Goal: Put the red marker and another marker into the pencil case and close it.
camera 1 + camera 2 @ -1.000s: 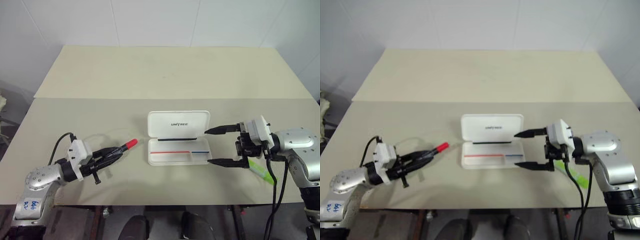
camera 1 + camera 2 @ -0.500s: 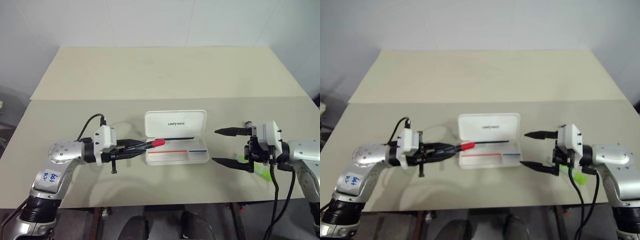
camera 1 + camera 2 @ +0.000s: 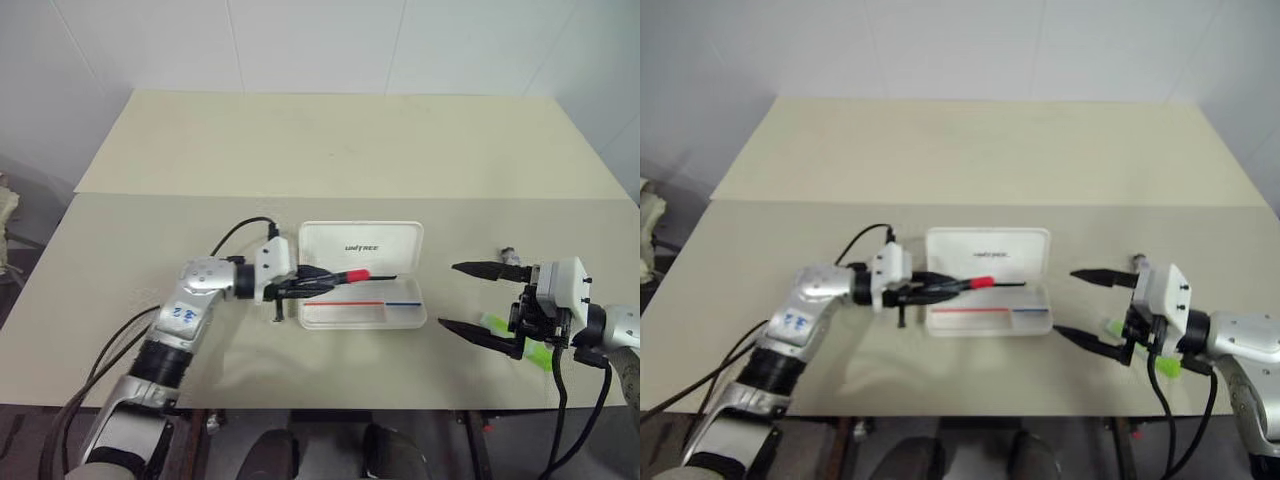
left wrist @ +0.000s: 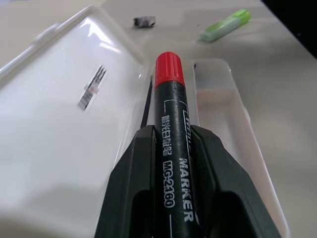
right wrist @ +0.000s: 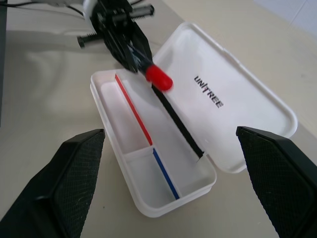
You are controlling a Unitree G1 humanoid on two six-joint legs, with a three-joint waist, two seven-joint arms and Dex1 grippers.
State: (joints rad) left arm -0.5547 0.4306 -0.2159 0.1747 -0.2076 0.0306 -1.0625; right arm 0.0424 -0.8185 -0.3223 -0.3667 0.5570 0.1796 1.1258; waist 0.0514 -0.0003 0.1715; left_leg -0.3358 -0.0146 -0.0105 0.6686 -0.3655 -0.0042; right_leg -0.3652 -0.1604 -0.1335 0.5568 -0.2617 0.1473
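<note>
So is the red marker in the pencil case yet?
Not yet. The left gripper grips the red marker, holding it over the open pencil case near its hinge.

Small grey lump (image 3: 508,252) (perhaps metal) on table (image 3: 330,150)

Red marker (image 3: 352,275) now over pencil case (image 3: 362,276)

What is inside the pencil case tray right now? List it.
Inside the pencil case: nothing, only red, blue and black lines on the case itself. The red marker hovers above, held by the left tool, covering little.
</note>
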